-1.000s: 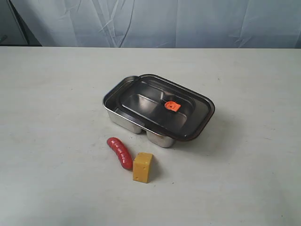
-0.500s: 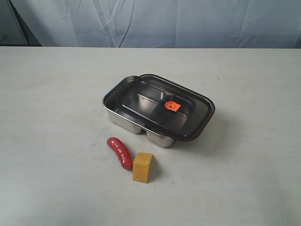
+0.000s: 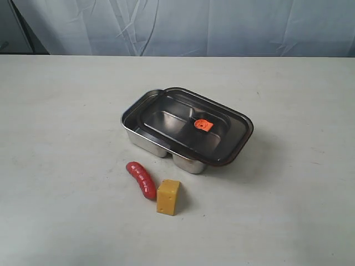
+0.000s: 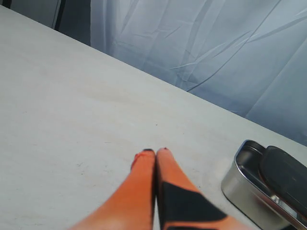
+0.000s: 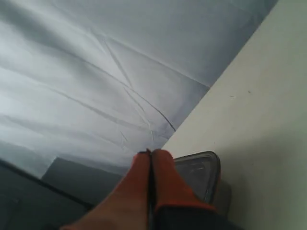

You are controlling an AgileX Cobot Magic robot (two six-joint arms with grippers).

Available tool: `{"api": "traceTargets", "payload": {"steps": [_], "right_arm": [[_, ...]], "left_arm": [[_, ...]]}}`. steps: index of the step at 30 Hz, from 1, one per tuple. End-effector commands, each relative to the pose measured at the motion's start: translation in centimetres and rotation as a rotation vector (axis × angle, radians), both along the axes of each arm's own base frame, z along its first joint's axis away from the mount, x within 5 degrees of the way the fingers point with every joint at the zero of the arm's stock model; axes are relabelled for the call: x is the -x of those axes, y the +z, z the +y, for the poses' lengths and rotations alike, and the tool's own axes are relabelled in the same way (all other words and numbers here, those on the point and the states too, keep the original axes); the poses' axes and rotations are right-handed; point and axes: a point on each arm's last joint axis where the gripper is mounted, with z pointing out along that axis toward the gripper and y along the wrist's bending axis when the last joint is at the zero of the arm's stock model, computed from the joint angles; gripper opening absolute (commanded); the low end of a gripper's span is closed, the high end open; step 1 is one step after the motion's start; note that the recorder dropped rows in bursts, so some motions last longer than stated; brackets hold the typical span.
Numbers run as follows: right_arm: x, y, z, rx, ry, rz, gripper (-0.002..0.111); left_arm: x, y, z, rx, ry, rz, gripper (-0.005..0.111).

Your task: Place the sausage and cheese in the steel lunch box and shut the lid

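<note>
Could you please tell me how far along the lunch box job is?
Nothing is done yet: the sausage and cheese lie on the table in front of the box, and the lid sits askew over it. Nothing is in hand; the left gripper and right gripper are shut and empty. Left: move the lid aside, load both foods, close it.
</note>
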Motion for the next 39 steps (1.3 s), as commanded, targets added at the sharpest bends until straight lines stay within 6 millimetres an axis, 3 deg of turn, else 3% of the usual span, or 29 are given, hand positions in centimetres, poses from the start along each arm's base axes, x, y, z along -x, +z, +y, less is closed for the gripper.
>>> {"api": "traceTargets", "payload": {"steps": [1,4,8,15,21,26,30,34,39], "right_arm": [[0.2,1.2,0.2,0.176,0.055,-0.122,-0.001],[-0.2,1.4,0.5,0.198,0.100,-0.073,-0.001],[-1.8,1.4,1.4,0.359,0.191,0.080,-0.001],[-7.4,1.7,3.6,0.620,0.349,0.363,-0.001],[-12.0,0.1,5.8,0.658,0.514,0.637,-0.001],[-14.0,-1.1,8.2,0.655,0.795,0.611,-0.001],[-15.1,-1.1,9.8,0.419,1.023,0.494,-0.001],[-16.2,-1.1,9.4,0.385,1.004,0.401,-0.001],[-17.1,-1.3,8.4,0.450,0.841,0.441,-0.001]], "left_arm": [[0.0,-0.1,0.0,-0.013,-0.005,-0.007,0.000],[0.0,-0.1,0.0,-0.013,-0.005,-0.007,0.000],[0.0,-0.1,0.0,-0.013,-0.005,-0.007,0.000],[0.0,-0.1,0.0,-0.013,-0.005,-0.007,0.000],[0.0,-0.1,0.0,-0.013,-0.005,-0.007,0.000],[0.0,-0.1,0.0,-0.011,-0.005,-0.007,0.000],[0.0,-0.1,0.0,-0.011,-0.005,-0.007,0.000],[0.0,-0.1,0.0,-0.011,-0.005,-0.007,0.000],[0.0,-0.1,0.0,-0.011,-0.005,-0.007,0.000]]}}
